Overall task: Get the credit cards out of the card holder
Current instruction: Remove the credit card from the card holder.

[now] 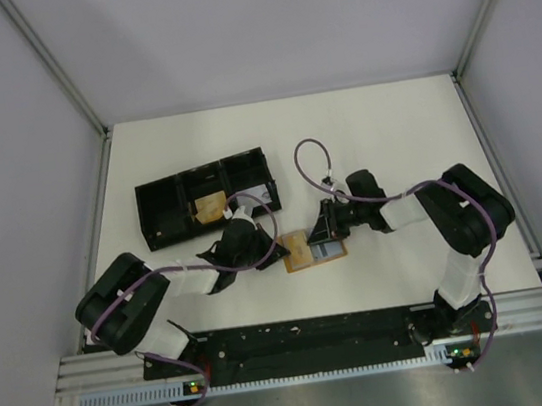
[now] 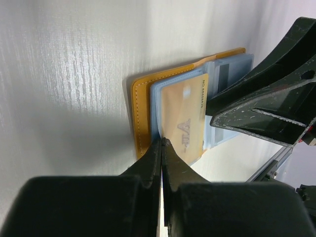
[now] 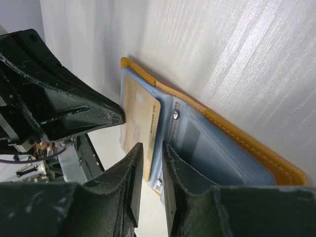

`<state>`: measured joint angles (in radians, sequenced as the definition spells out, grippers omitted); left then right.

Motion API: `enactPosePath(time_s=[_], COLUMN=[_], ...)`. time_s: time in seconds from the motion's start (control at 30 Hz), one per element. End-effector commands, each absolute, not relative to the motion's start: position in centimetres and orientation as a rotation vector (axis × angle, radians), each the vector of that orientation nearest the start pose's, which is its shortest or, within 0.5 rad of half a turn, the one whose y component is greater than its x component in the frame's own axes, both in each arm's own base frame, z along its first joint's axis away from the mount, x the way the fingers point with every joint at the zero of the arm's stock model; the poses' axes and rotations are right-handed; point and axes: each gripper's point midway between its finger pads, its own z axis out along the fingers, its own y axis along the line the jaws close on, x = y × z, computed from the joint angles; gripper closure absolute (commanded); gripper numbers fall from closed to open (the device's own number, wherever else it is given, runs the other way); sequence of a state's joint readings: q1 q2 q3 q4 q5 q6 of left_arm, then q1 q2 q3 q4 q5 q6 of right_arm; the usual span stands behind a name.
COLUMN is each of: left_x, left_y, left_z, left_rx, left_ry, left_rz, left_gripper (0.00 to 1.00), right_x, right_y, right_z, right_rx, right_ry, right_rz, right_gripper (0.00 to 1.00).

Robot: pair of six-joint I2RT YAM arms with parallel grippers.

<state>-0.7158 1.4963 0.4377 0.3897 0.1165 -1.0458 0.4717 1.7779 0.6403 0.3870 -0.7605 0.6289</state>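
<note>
Here the card holder (image 1: 301, 252) lies open on the table (image 1: 391, 125), the left gripper (image 2: 161, 148) pressed together at its edge and the right gripper (image 3: 150, 154) narrowly parted about a tan card (image 3: 139, 118), so a pull might drag the whole holder if the left slips.

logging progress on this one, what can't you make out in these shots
Cards left in the holder: sleeves overlap in both wrist views; too small from the top.
What the left pincer pinches: left wrist, its fingertips cover the contact.
Whether the right pincer clamps the gold card: right wrist, fingers hide the edge.
Tan item in the tray: top view, too small.
</note>
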Motion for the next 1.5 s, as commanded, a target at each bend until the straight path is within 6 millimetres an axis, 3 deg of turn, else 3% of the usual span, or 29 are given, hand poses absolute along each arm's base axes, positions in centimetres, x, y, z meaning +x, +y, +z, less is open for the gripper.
enactPosePath(time_s=[0.0,0.13,0.27,0.63,0.7,1.07,1.47], left_x=[21.7,21.7,21.6,21.5,21.5,21.5,21.7], left_y=[-26.3,-26.5,-26.4,-26.5,-26.5,-25.7,-26.5], left_z=[-0.1,-0.1,-0.2,-0.3,-0.3,-0.4,0.3], left_rx=[-0.365,-0.37,-0.37,-0.374,-0.374,-0.393,-0.369], left_ry=[2.531,2.53,2.532,2.533,2.532,2.534,2.519], left_rz=[-0.932,-0.944,-0.939,-0.951,-0.953,-0.908,-0.965], left_gripper=[1.0,1.0,1.0,1.0,1.0,1.0,1.0], right_x=[24.6,24.5,24.3,24.0,24.0,25.6,25.4], right_y=[27.8,28.2,28.7,29.8,29.8,26.3,27.1], right_z=[1.2,1.2,1.8,3.6,3.7,1.7,2.2], right_rx=[-0.246,-0.256,-0.267,-0.3,-0.306,-0.179,-0.2], right_ry=[2.53,2.531,2.496,2.403,2.401,2.489,2.458], right_rz=[1.297,1.314,1.368,1.516,1.514,1.333,1.393], right_gripper=[0.77,0.79,0.88,0.92,0.98,1.0,1.0])
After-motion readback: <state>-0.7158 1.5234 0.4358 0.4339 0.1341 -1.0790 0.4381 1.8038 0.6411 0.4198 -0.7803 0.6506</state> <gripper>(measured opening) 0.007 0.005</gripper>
